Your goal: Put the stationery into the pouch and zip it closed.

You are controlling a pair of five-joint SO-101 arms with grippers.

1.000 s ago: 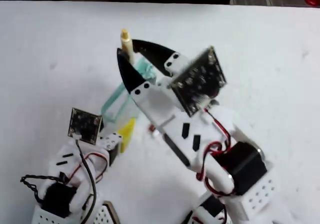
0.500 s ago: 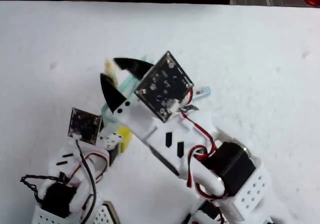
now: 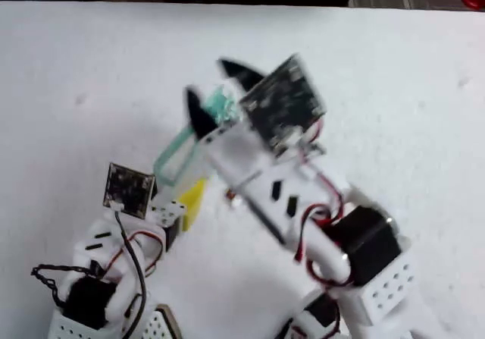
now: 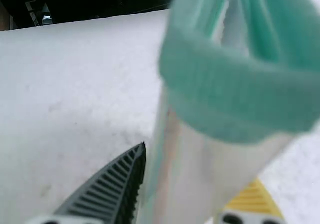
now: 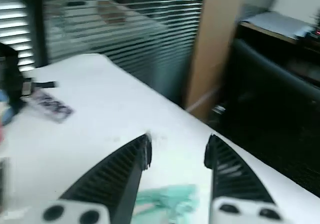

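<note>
Left gripper clamped on teal pouch, mid tabletop. Right gripper, jaws apart w/ nothing between, sits just above pouch. Tip: left should hold pouch steady & mouth open so right can drop items in cleanly.

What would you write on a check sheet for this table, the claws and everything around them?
Surface: white table.
Job's things: teal-rimmed pouch, mouth looks open, held at one end.
Clutter: small flat item far off on the table, too blurred to name.
Grippers: left claw shut on the pouch; right claw open, above the pouch.
Cables: red and black wires along the right arm; black cable on the left arm.
Surroundings: window blinds beyond the table.
</note>
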